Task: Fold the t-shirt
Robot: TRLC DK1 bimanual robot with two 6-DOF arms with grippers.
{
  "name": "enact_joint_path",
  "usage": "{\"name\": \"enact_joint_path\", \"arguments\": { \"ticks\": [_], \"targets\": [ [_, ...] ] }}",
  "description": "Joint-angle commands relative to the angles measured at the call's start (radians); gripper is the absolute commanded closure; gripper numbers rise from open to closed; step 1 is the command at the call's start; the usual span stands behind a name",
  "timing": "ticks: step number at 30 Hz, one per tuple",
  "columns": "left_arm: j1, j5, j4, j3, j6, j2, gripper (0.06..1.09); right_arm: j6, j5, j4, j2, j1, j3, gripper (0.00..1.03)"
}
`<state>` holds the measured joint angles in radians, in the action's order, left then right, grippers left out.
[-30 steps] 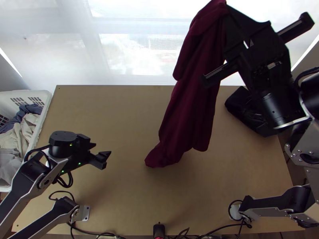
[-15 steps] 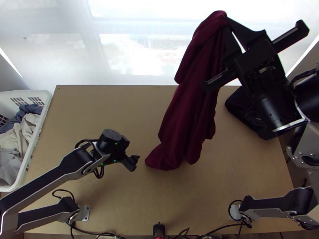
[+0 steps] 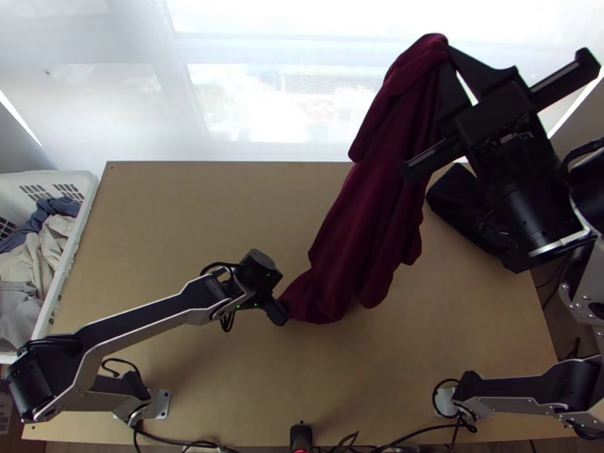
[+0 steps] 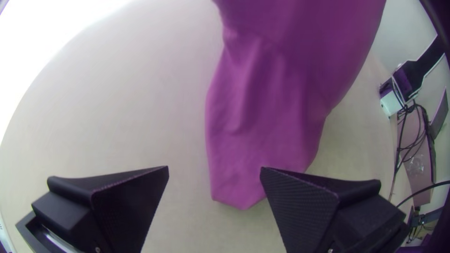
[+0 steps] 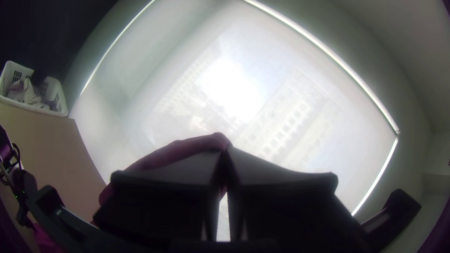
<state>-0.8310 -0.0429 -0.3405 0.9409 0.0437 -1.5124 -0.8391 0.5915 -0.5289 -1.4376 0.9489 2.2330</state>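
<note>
1. T-shirt point(image 3: 362, 211): dark red, bunched lengthwise, hung from one high grip point. Its lower end trails down toward the middle of the tabletop point(image 3: 189, 211); whether it bears on the surface cannot be told. Hanging presumably lets the cloth drop out of its bunch before spreading.
2. Right gripper point(image 3: 445, 57): jaws closed on the upper end of the shirt, raised at the far right. The height likely serves to keep most of the cloth's length suspended.
3. Left gripper point(image 4: 214, 168): jaws open, gripping nothing, set low at the shirt's narrow lower end. One finger overlaps the cloth in the left wrist view; contact cannot be confirmed. The position suits taking a second hold, judged to be the step in hand.
4. Caution: closing short of the hem would probably miss the cloth or pinch only a loose fold. Centre the end between the fingers first.
5. Laundry basket point(image 3: 74, 249): stands at the left edge, holding other garments point(image 3: 23, 275), presumably kept aside to leave folding room.
</note>
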Motion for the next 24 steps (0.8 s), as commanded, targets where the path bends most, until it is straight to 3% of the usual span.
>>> {"name": "enact_joint_path", "arguments": {
  "ticks": [1, 4, 7, 9, 13, 16, 17, 24],
  "targets": [
    [-0.034, 0.0, 0.011, 0.004, 0.002, -0.08, 0.13, -0.002, 0.011, -0.01, 0.02, -0.001, -0.019, 1.0],
    [-0.056, 0.0, 0.008, 0.004, 0.007, -0.094, 0.14, -0.002, 0.011, -0.011, 0.029, -0.001, -0.033, 1.0],
    [-0.068, -0.002, 0.003, 0.004, 0.007, -0.12, 0.26, -0.002, 0.011, -0.011, 0.037, -0.001, -0.044, 1.0],
    [-0.071, -0.002, -0.005, 0.004, 0.002, -0.129, 0.39, -0.003, 0.011, -0.011, 0.042, -0.001, -0.049, 1.0],
    [-0.066, -0.008, -0.022, 0.007, -0.018, -0.127, 0.8, -0.003, 0.011, -0.017, 0.054, -0.002, -0.049, 1.0],
    [-0.053, -0.008, -0.058, 0.021, -0.031, -0.111, 0.93, -0.003, 0.011, -0.02, 0.062, -0.006, -0.05, 1.0],
    [-0.045, -0.006, -0.068, 0.029, -0.039, -0.098, 1.05, -0.005, 0.011, -0.02, 0.065, -0.006, -0.05, 1.0],
    [0.124, -0.006, -0.21, 0.162, -0.056, 0.095, 1.05, -0.011, 0.011, -0.02, 0.075, -0.016, -0.049, 1.0]
  ]
}}
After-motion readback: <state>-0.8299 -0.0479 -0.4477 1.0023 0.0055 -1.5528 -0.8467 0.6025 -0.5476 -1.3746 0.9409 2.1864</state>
